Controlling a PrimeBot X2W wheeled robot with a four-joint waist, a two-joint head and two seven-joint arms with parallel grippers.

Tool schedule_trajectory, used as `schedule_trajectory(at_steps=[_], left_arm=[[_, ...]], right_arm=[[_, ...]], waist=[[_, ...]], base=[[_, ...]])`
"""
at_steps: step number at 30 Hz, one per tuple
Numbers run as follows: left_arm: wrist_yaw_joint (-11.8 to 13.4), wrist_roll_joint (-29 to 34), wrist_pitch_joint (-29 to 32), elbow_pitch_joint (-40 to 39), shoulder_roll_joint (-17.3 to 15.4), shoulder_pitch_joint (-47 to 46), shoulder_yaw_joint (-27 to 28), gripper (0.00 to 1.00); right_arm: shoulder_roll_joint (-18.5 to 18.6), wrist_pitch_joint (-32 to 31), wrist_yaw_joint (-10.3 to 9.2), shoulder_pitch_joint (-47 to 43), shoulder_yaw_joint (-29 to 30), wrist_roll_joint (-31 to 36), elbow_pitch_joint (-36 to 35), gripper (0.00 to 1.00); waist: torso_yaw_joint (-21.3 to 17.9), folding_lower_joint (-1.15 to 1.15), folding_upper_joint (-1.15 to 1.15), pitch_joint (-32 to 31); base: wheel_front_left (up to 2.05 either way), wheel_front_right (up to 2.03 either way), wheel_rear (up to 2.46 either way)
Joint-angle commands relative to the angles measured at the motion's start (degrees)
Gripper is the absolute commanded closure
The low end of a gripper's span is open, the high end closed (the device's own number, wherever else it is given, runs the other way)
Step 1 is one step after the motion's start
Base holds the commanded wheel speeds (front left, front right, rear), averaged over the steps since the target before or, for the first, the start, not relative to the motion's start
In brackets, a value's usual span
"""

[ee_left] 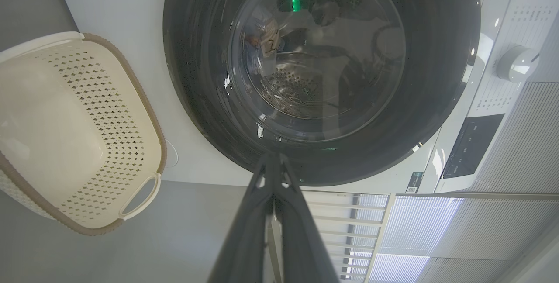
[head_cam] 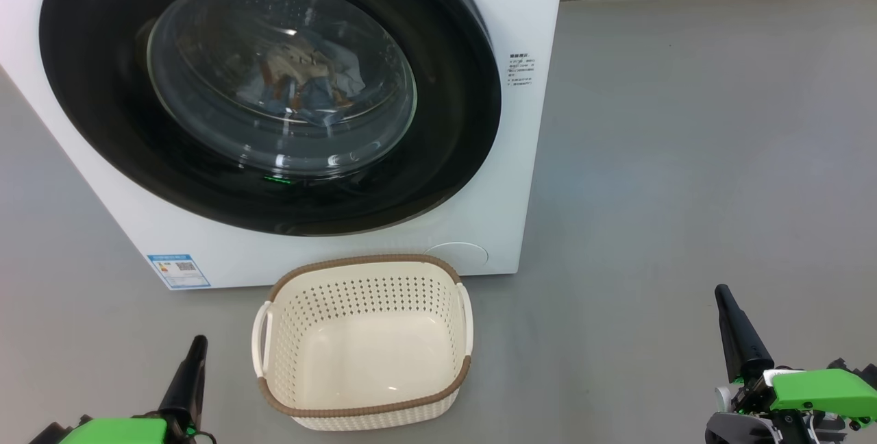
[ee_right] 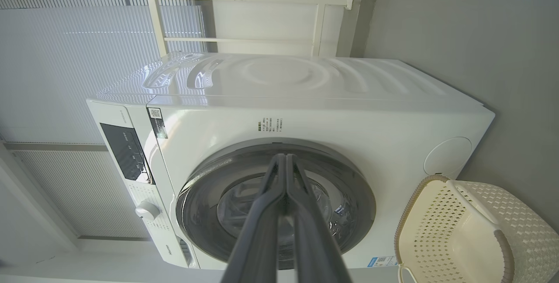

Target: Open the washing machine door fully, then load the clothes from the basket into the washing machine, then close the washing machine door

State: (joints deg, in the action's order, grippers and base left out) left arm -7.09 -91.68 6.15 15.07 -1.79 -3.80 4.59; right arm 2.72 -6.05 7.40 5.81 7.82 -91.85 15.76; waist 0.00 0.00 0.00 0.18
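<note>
1. My left gripper (head_cam: 196, 351) and right gripper (head_cam: 725, 303) both have their fingers pressed together, holding nothing. They sit low on either side of the basket (head_cam: 363, 260), the left one nearer it.
2. The door (head_cam: 103, 108) lies ahead and above both, shut against the machine (head_cam: 510, 156), with the clothes (head_cam: 301, 81) behind its glass.
3. The head view shows the basket empty, and the right wrist view shows the door flush. I judge that no move is left.

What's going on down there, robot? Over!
Both empty: left gripper shut, right gripper shut. The washing machine door closed, clothes inside, basket empty. Nothing in the way.
</note>
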Motion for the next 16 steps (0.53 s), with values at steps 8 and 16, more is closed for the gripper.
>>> schedule_trajectory(at_steps=[8, 16], left_arm=[[-0.40, -0.48, 0.35, -1.02, -1.09, -2.39, 1.94, 1.00], [-0.40, -0.49, 0.35, -1.02, -1.09, -2.39, 1.94, 1.00]], right_arm=[[0.16, -0.45, 0.09, 0.38, -1.29, -0.31, -1.74, 1.00], [0.16, -0.44, 0.09, 0.38, -1.29, -0.31, -1.74, 1.00]], waist=[[0.00, 0.00, 0.00, 0.00], [0.00, 0.00, 0.00, 0.00]], base=[[0.00, 0.00, 0.00], [0.00, 0.00, 0.00]])
